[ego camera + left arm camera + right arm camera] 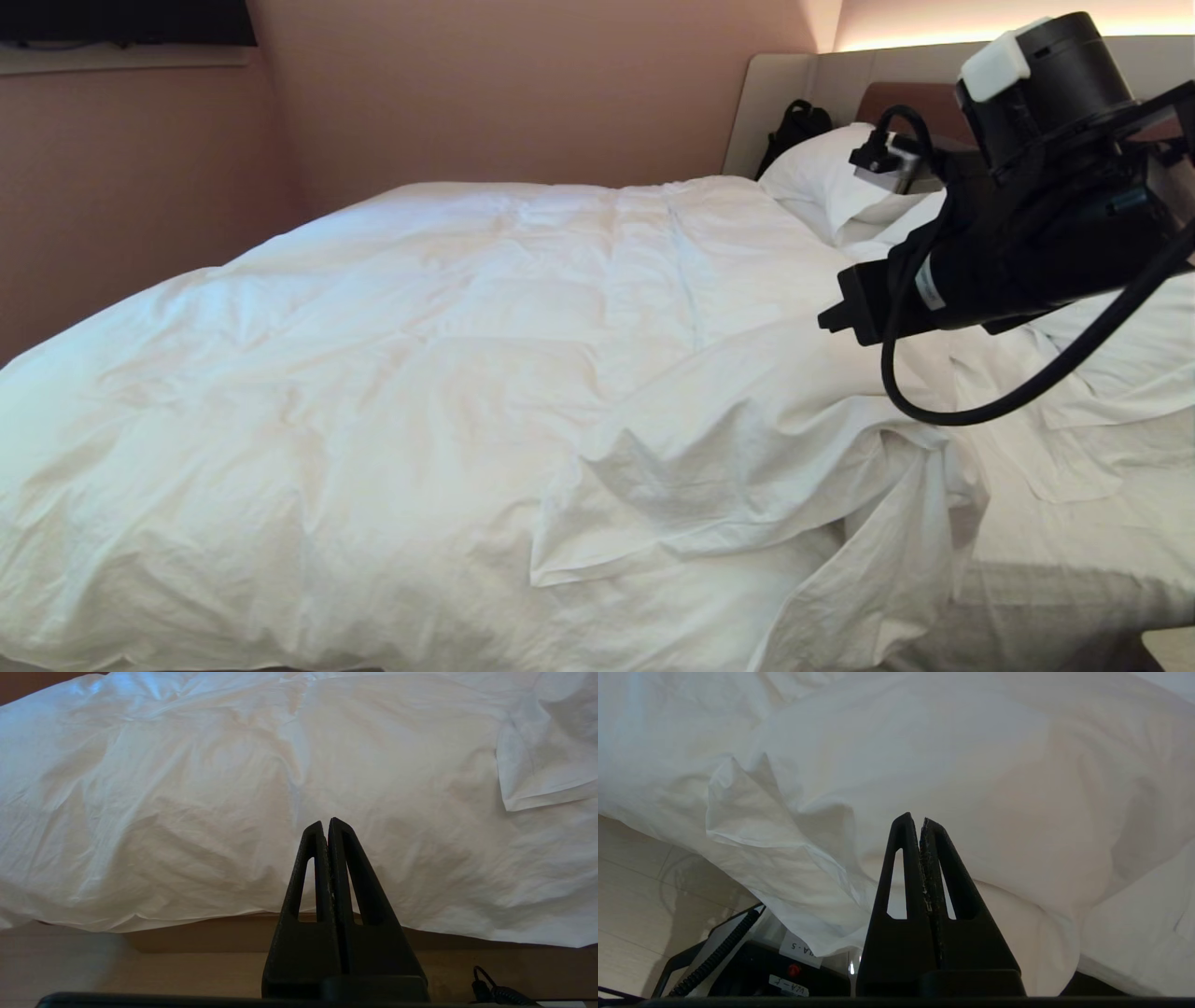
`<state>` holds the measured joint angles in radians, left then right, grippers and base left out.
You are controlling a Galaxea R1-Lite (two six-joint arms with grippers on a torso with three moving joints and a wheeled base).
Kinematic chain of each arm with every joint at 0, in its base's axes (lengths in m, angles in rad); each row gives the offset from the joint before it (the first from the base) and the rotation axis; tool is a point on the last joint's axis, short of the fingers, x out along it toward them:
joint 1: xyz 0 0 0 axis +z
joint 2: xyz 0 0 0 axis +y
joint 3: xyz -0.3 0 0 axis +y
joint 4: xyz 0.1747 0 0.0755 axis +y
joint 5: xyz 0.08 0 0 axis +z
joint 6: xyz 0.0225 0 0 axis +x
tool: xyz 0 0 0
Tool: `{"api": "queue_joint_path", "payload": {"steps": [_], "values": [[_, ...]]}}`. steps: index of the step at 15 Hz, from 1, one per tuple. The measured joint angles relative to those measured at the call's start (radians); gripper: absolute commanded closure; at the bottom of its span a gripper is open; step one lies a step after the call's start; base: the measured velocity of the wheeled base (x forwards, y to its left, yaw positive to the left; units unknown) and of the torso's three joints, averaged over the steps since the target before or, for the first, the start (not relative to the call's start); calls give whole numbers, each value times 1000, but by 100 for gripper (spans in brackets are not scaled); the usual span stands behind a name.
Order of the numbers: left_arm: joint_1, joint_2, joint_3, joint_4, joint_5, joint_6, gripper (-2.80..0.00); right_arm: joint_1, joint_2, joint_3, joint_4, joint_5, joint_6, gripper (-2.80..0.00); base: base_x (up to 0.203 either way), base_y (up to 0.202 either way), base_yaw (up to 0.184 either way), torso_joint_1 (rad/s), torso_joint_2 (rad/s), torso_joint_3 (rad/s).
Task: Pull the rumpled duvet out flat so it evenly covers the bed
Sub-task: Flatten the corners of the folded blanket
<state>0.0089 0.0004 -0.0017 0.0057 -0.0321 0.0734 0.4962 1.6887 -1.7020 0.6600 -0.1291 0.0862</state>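
From the head view, one duvet (448, 373) lies over most of the one bed (1055, 579), white, puffy and heavily creased, with its near right corner folded back on itself into a loose triangular flap (709, 485); to the right of that flap a strip of thinner sheet (1074, 523) is uncovered. Two pillows (831, 177) can be counted at the head end, against the padded headboard (794, 84), with one black bag (794, 126) beside them. The right arm (1018, 252) hangs over the uncovered side, its fingers visible from here, one black cable (1027, 392) looping beneath it. In the left wrist view the left gripper (328, 823) has its two fingers pressed together with nothing between them; the duvet (233, 788) spreads just beyond and to both sides of the tips, its hem hanging over the brown bed base (187, 942) below them. In the right wrist view the right gripper (920, 820) is likewise pinched closed and empty, the duvet (971, 765) bulging directly ahead of the tips and a folded corner (752, 821) drooping off to one side. Below that corner sits the robot base (761, 966), carrying two small white labels (798, 947) with handwriting too small to read for certain, and one red button (794, 969).
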Motion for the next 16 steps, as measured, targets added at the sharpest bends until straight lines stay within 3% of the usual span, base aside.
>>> {"api": "queue_joint_path", "payload": {"steps": [10, 16], "values": [[0, 0, 0, 0, 0, 0, 0, 38, -29, 94, 20, -117, -64, 0, 0, 0, 0, 0, 0, 0], [0, 0, 0, 0, 0, 0, 0, 144, -117, 156, 20, -221, -86, 0, 0, 0, 0, 0, 0, 0]]}}
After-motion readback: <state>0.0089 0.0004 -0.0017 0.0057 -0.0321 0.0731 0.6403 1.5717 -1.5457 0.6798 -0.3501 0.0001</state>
